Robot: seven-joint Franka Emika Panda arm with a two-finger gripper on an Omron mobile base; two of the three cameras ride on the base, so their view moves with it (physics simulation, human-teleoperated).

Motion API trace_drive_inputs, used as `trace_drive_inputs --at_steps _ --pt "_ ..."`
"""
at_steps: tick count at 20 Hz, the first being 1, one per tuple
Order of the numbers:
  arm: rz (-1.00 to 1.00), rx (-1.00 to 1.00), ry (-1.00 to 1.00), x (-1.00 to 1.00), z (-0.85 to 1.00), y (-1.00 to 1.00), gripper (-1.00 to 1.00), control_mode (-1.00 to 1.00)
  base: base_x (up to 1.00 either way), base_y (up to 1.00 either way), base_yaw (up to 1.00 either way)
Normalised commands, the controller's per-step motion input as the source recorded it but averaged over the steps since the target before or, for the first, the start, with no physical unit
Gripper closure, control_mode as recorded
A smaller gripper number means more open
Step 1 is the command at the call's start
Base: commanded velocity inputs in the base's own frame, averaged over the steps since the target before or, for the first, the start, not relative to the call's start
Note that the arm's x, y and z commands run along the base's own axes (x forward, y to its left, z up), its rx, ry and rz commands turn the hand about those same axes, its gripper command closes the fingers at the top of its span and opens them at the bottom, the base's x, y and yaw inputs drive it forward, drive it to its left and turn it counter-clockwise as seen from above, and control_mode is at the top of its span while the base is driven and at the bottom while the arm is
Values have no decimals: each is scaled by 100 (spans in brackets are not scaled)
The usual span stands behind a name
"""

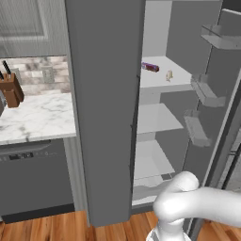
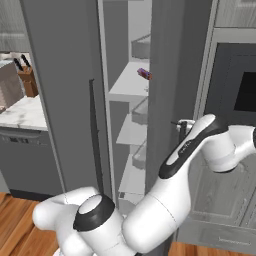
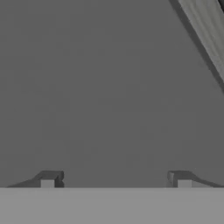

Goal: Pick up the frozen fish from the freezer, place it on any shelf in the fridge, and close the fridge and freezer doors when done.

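Nearest, the white arm (image 2: 150,210) rises from the base and bends right, its forearm running up to the outer face of the open fridge door (image 2: 172,90); the gripper (image 3: 116,181) sits close against that flat dark grey panel, its two finger tips (image 3: 48,180) spread wide apart with nothing between them, so the claw is open and empty; whether the tips actually touch the panel I cannot tell

Left of the arm stands the freezer door (image 1: 104,108), a tall dark grey slab with a thin dark bar handle (image 2: 94,135); whether it is fully shut I cannot tell; the fridge door hangs open on the right, its inner bins (image 1: 196,129) stepped down its inside face

Further in, the fridge (image 1: 155,117) shows pale flat shelves; on the shelf (image 1: 160,77) at the top lies the frozen fish (image 1: 169,75), a tiny cream-tan sliver toward the right front of the slab; its long axis seems to run roughly near to far, though which end is the tail is too small to tell; a small purple can (image 1: 150,67) lies on its side to the left of it and a little further back, apart from it

Far left, a knife block (image 1: 10,88) stands on the marble counter (image 1: 37,117)
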Motion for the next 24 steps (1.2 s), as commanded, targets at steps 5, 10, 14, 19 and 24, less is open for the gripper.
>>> trace_drive_inputs --at_steps 5,10,14,19,24 --pt "17 5 -6 44 0 100 -100 -100 0 0 0" --pt "7 8 -9 39 0 100 -100 -100 0 0 0" --pt "0 4 -6 44 0 85 -100 -100 0 0 0" --pt "-5 0 -6 47 4 46 -100 -100 0 0 0" --pt "-14 -2 -6 41 5 29 -100 -100 0 0 0"
